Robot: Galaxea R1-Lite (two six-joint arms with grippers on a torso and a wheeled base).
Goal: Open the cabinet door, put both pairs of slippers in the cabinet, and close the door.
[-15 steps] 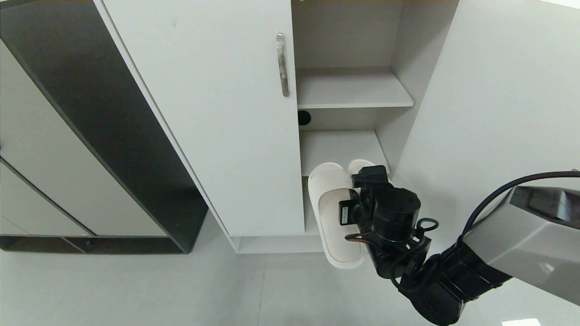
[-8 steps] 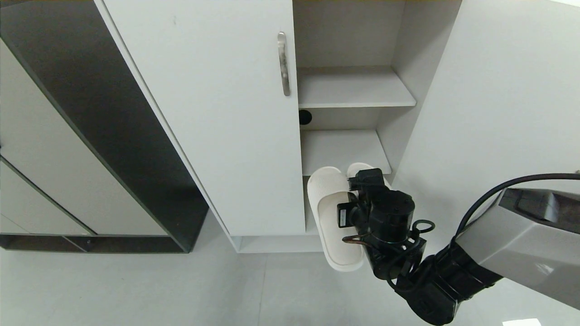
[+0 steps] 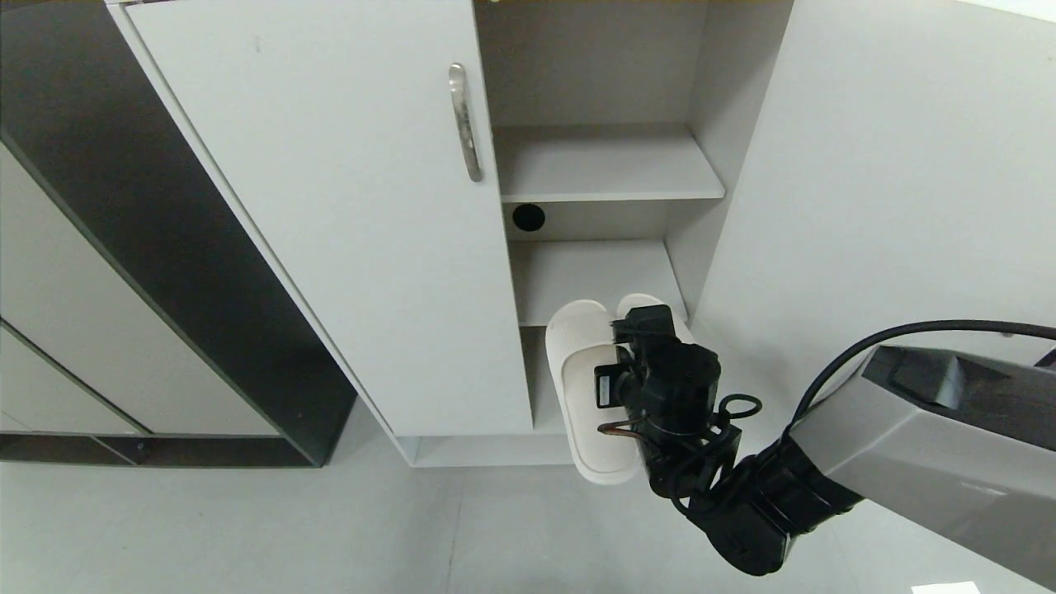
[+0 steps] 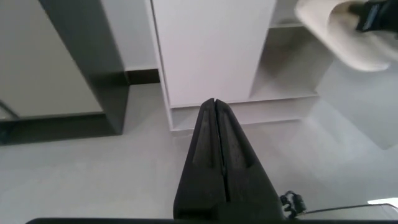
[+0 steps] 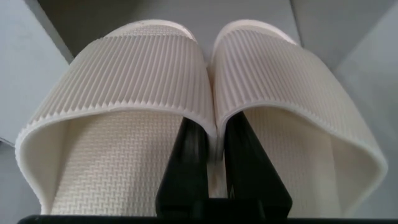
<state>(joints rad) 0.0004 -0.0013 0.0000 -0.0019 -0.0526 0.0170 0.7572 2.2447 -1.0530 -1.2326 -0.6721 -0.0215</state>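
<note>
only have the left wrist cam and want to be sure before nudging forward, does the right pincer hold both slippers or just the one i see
Observer: Both. In the right wrist view the right pincer is shut on the adjoining inner edges of the two slippers.
Operator: which way do they point
Observer: In the head view the toes point at the open right compartment, near the front edge of the lower shelf; the heels hang out over the floor.
Operator: is that door swung clear
Observer: Yes, the right door stands wide open beside the arm; the left door is shut.
</note>
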